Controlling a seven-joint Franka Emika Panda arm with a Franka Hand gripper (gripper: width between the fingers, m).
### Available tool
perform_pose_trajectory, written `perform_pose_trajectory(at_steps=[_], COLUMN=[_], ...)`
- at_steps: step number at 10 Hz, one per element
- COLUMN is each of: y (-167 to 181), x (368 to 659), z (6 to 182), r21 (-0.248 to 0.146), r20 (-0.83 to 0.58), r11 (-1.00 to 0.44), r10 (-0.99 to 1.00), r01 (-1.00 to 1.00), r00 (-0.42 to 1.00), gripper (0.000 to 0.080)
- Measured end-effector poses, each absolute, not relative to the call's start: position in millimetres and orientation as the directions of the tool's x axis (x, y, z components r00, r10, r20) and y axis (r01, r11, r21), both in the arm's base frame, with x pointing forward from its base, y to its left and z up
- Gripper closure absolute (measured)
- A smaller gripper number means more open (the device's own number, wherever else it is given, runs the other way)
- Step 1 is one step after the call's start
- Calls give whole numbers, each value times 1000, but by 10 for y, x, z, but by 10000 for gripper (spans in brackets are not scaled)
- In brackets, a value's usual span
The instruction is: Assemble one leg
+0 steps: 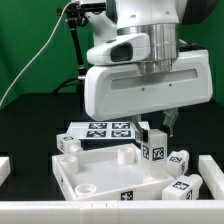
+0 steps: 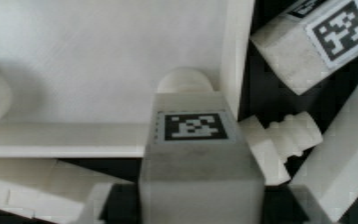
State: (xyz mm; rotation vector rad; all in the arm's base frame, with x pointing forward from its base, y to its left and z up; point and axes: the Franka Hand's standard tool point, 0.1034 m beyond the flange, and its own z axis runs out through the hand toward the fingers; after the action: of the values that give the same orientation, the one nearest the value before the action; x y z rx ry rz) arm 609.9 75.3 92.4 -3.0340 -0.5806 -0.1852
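My gripper (image 1: 156, 130) is shut on a leg (image 1: 153, 148), a chunky white peg with a black-and-white tag, held upright at the near right corner of the large white square panel (image 1: 90, 172) on the exterior view's right. In the wrist view the leg (image 2: 197, 140) fills the middle between my dark fingers (image 2: 133, 192), with its tag facing the camera and its rounded end next to the panel's rim (image 2: 87, 135). Whether the leg touches the panel cannot be told. The gripper (image 2: 197, 195) itself is plainly visible above the leg in the exterior view.
Other legs lie on the exterior view's right (image 1: 181, 160), (image 1: 186, 186), (image 1: 212, 176), and one lies at the left (image 1: 68, 145). The marker board (image 1: 100, 129) lies behind the panel. White rails (image 1: 60, 212) edge the front. A tagged leg (image 2: 327, 40) lies close by.
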Motion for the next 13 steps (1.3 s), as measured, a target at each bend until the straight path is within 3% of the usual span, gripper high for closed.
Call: perform_pose_trajectory(at_steps=[4,7,9,11,13], y=[840,959,1015,1125,1149], x=[6112,6123,6114,6085,6084], z=[917,918,917,916,917], r21=[-75,-132,-165,-192,-189], r20=[137,128,84,9,2], r11=[-997,-957,-849,-616,-556], r10=[20,-274,-519,-780,-825], r01=[30,-257,-502,-764,-809], r00=[990,953,851,626,566], gripper=[518,518,518,518,518])
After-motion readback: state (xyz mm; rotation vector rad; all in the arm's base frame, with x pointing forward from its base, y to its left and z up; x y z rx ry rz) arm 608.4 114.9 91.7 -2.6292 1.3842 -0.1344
